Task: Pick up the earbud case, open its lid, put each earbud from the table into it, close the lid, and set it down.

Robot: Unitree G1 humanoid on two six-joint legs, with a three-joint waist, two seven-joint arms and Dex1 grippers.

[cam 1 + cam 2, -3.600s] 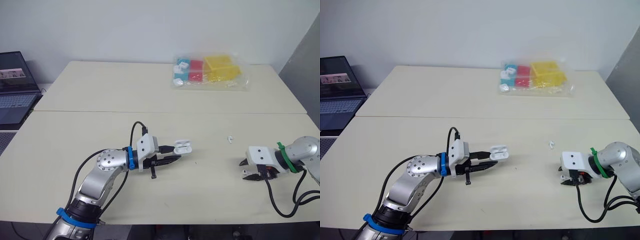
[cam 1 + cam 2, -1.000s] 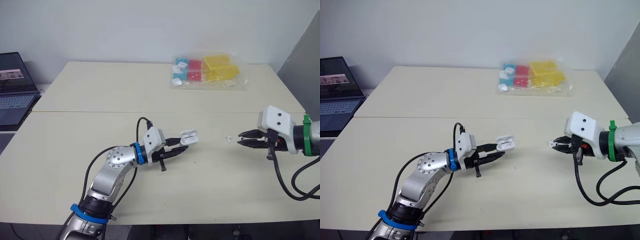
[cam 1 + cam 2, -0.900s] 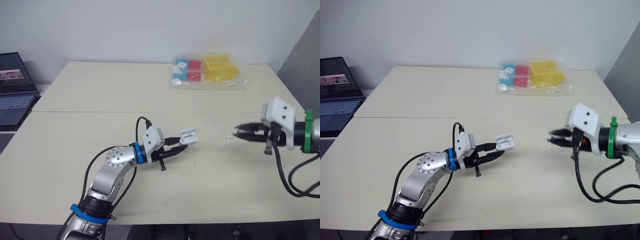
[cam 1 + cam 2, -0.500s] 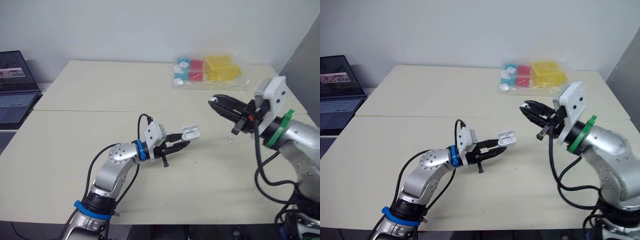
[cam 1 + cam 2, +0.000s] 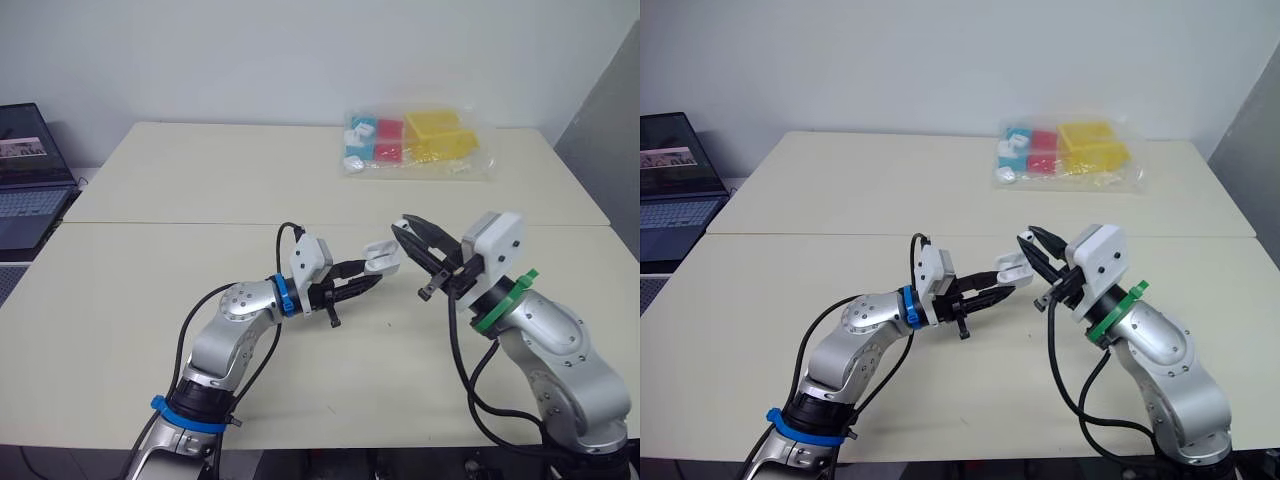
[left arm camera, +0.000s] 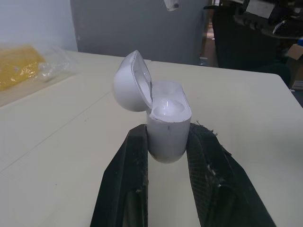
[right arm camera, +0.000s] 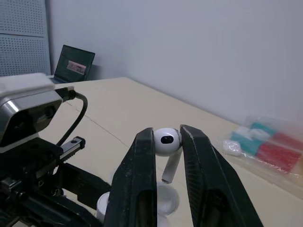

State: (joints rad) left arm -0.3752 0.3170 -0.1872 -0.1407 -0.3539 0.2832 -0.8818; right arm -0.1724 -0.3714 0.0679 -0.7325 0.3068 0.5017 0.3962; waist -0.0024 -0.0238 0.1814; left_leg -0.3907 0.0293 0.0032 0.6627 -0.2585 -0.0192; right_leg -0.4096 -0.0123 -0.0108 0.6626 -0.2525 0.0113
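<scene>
One earbud case (image 5: 381, 258); one earbud (image 7: 166, 140); one laptop (image 5: 30, 175)

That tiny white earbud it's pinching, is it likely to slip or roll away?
Probably slippery: the earbud looks glossy and round, pinched only at its head by the right gripper. It seems light; set down, it might roll.

1. A pale beige bench (image 5: 200, 180) is made of two tops that meet along a seam (image 5: 180, 223) running side to side.
2. A clear plastic bag (image 5: 470, 160) lies on the far right part of the bench. It holds a yellow box (image 5: 440, 130), a red box (image 5: 392, 140) and teal boxes (image 5: 358, 152) side by side.
3. An open laptop (image 5: 30, 200) sits beyond the bench's left edge.
4. A plain white wall (image 5: 300, 50) stands behind the bench.
</scene>
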